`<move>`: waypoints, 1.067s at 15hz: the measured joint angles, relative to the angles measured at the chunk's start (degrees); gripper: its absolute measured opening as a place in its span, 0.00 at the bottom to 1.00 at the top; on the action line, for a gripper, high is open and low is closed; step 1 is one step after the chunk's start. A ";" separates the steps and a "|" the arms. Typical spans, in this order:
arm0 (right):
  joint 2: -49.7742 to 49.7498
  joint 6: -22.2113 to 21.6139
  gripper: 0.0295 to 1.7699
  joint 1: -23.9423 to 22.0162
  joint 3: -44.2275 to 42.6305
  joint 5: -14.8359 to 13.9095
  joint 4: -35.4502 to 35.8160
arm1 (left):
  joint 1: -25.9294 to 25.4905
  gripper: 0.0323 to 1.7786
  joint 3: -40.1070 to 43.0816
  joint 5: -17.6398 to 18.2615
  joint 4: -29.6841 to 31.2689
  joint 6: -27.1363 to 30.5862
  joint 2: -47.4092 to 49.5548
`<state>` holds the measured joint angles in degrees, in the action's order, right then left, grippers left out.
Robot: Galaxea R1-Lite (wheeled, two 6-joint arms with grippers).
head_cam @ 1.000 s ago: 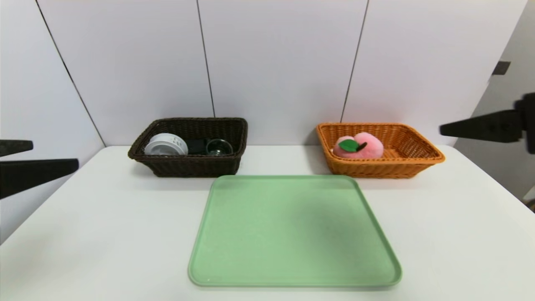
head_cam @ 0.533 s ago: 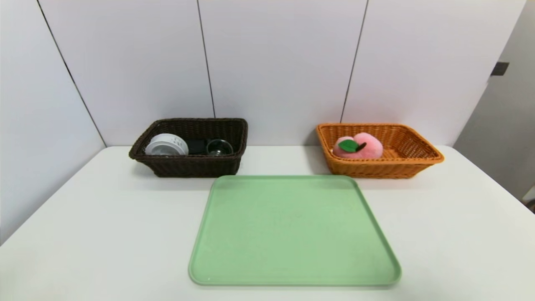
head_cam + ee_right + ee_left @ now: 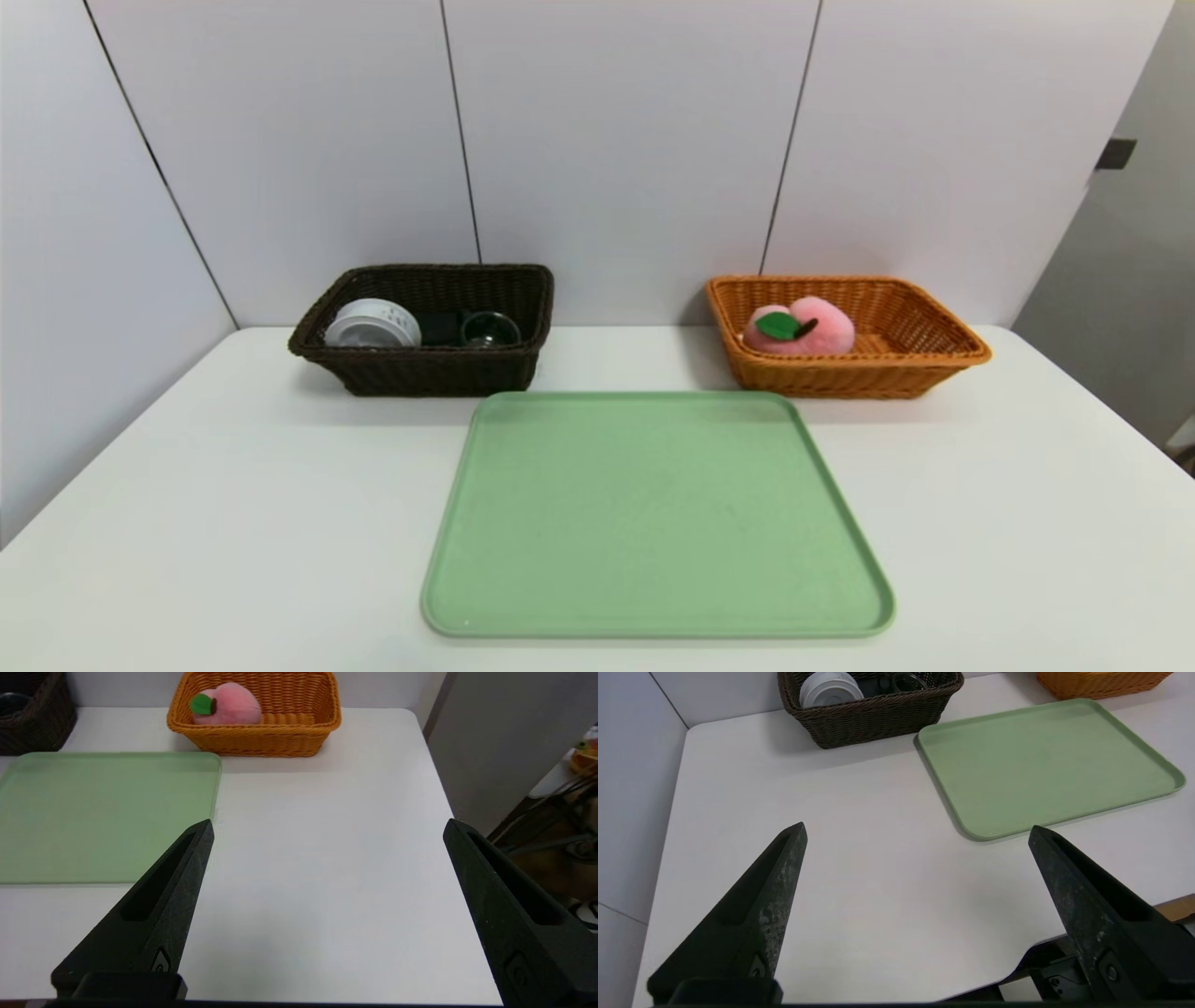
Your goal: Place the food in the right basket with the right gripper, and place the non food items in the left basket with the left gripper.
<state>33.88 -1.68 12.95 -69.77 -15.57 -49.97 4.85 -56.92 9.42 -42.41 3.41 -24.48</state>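
Wrist views show both end effectors, left [image 3: 917, 833] and right [image 3: 327, 828], spread wide, seemingly above table [image 3: 233, 485] edges.

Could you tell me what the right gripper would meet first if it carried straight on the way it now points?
Probably bare white table: the right gripper stands open, empty, aimed slightly downward, well short of the orange basket.

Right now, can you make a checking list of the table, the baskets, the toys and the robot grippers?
Surface: white table, green tray bare.
Job's things: plush peach in orange basket; white container, black pouch, glass cup in dark brown basket.
Clutter: nothing seen.
Grippers: left gripper and right gripper open, holding nothing, above the table's near side.
Cables: dark ones beyond the table's right edge.
Surroundings: grey wall panels.
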 joint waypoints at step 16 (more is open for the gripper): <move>-18.33 4.60 0.96 -13.65 13.18 1.62 0.11 | -3.86 0.95 12.17 0.38 -2.76 1.55 16.46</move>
<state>15.54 2.91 -0.71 -56.59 -13.95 -49.86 0.99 -44.75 9.80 -45.17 4.96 -8.02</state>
